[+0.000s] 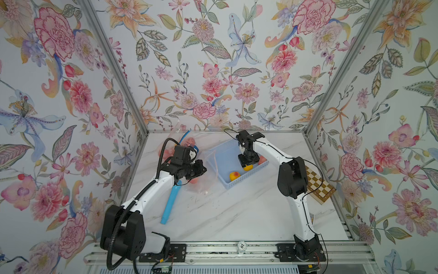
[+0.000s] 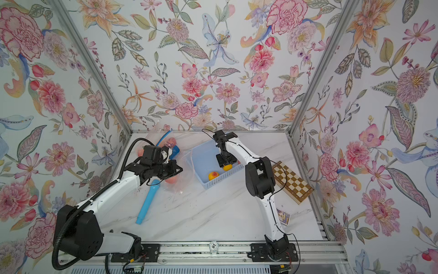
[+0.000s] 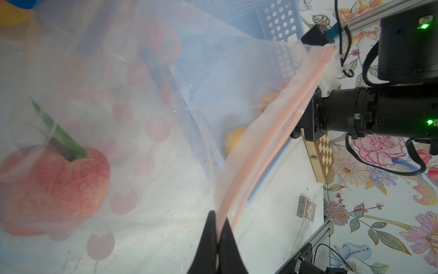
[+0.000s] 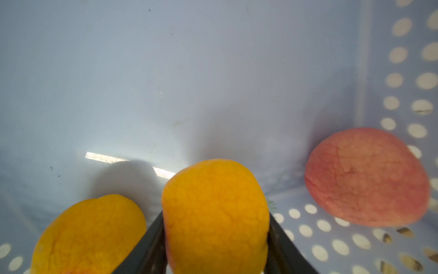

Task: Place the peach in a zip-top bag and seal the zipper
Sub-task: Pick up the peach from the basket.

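Observation:
A clear zip-top bag (image 3: 166,95) with pink dots lies left of the blue basket (image 1: 246,176). My left gripper (image 3: 219,220) is shut on the bag's pink zipper strip (image 3: 279,132), seen in both top views (image 1: 201,169) (image 2: 179,169). A pink peach (image 3: 54,182) with a green leaf sits inside that bag. My right gripper (image 4: 216,214) reaches down into the basket, its two fingers pressed against the sides of a yellow peach (image 4: 213,189) (image 1: 248,168). A second yellow peach (image 1: 234,176) and a pink one (image 4: 366,176) also lie in the basket.
A long blue tube (image 1: 169,204) lies on the marble table by the left arm. A chessboard (image 1: 318,185) sits at the right edge, with a small card box (image 2: 283,216) nearer the front. Another bag with fruit (image 1: 187,142) is at the back left.

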